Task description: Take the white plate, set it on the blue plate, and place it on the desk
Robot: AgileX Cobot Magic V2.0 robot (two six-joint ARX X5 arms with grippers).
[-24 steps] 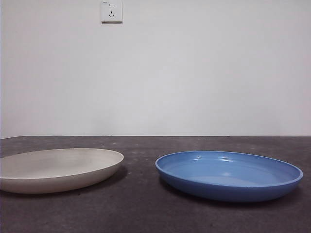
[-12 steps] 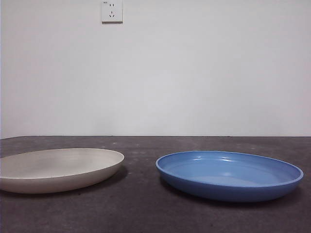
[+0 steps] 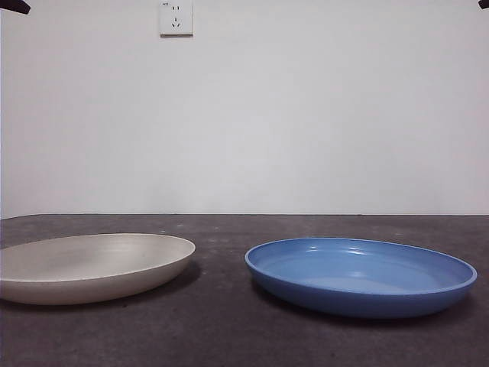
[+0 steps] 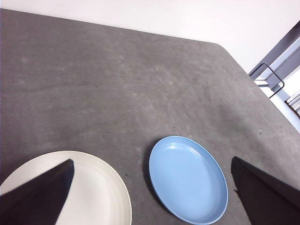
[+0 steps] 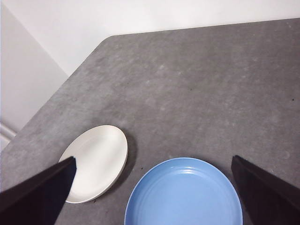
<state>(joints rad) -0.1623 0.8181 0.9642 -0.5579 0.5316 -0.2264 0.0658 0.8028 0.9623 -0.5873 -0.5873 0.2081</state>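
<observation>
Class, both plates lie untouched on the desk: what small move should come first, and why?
Probably lower the left gripper, open and high above, toward the white plate. That plate lies apart from the blue plate, flat on the desk, ungrasped, and nearest that arm.

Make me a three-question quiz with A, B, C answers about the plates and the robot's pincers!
1. Where is the white plate?
A. on the blue plate
B. on the desk beside the blue plate
C. in a pincer

2. How many plates are there?
A. one
B. two
C. three

3. How are both pincers?
A. open, holding nothing
B. shut on a plate
C. resting on the desk

Answers:
1 B: the white plate lies on the desk, apart from the blue plate.
2 B: only one white and one blue show.
3 A: the left pincer and right pincer each have jaws spread wide above the desk, nothing between.
</observation>
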